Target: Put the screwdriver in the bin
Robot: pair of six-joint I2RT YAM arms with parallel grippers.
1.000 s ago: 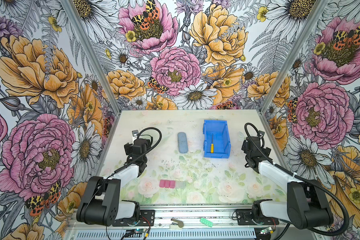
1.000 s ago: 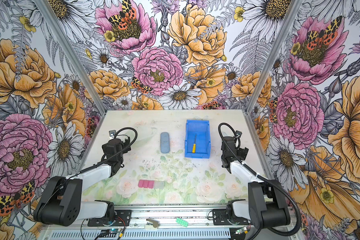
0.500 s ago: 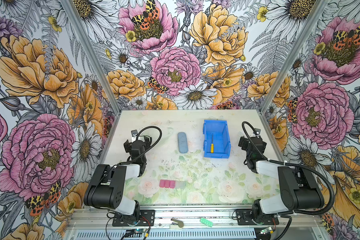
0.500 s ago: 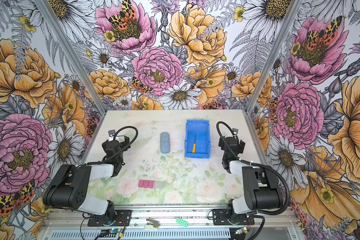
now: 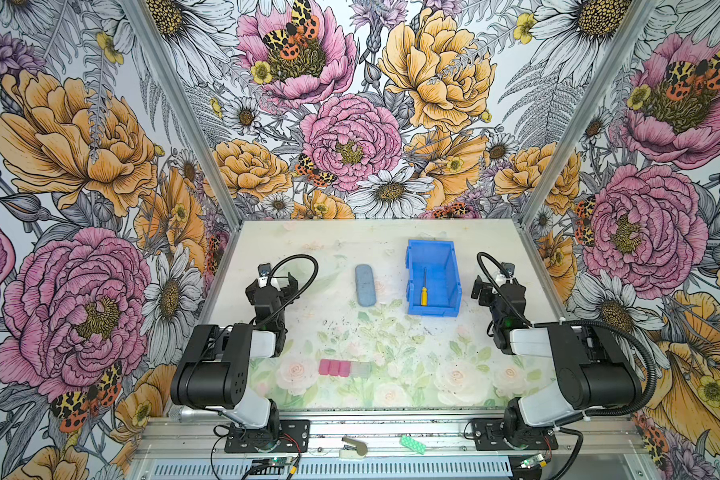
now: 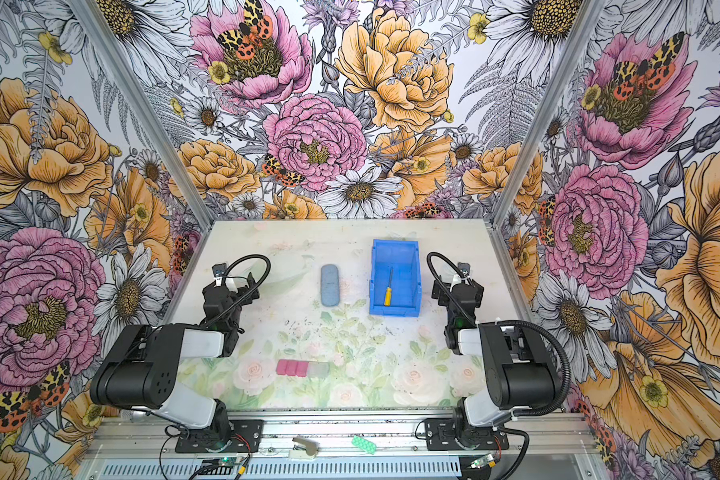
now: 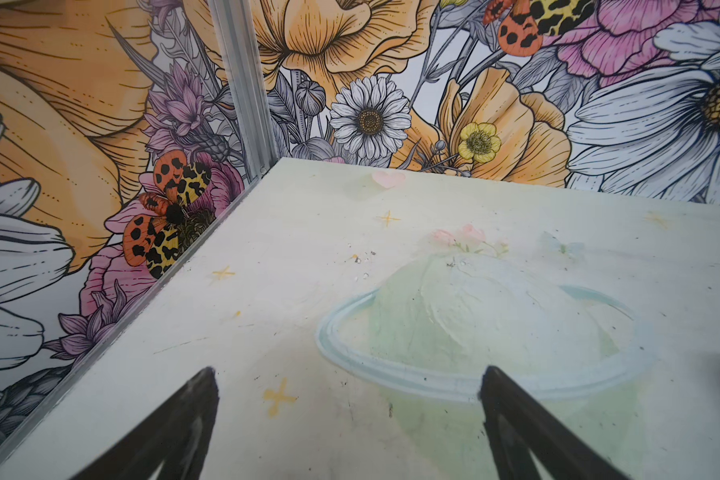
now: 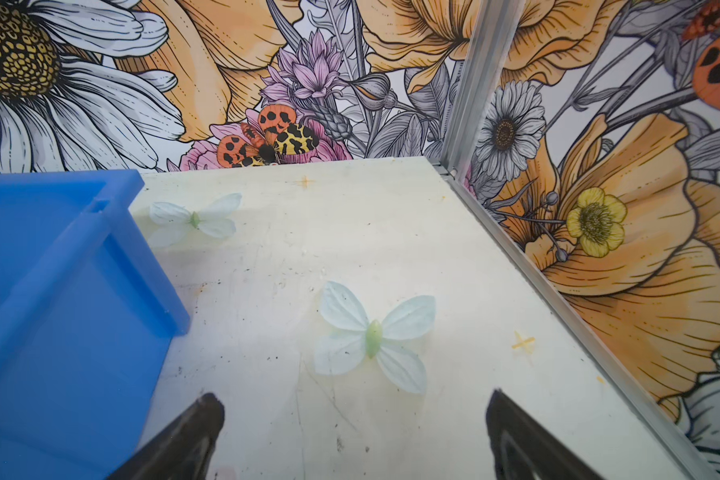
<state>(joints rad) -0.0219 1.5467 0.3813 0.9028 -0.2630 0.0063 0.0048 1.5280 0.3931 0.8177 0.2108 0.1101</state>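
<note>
The screwdriver (image 5: 424, 289) (image 6: 388, 289), with a yellow handle and a thin dark shaft, lies flat on the floor of the blue bin (image 5: 433, 309) (image 6: 393, 311); its handle points toward the low front wall. Just right of the bin, my right gripper (image 5: 495, 286) (image 6: 457, 289) (image 8: 352, 395) stands open and empty over bare table. The right wrist view shows the bin's outer wall (image 8: 59, 291) beside one finger. Far to the left, my left gripper (image 5: 272, 286) (image 6: 230, 291) (image 7: 348, 374) is also open and empty, low over the table.
A grey-blue oblong case (image 5: 366, 285) lies left of the bin. A row of pink blocks (image 5: 335, 368) with a clear one sits near the front. Flowered walls close in three sides. Small bits lie on the front rail (image 5: 412, 444).
Both arms have changed their bend, their elbows moving forward. The grippers stay open near the same spots. The screwdriver has not moved in the bin.
</note>
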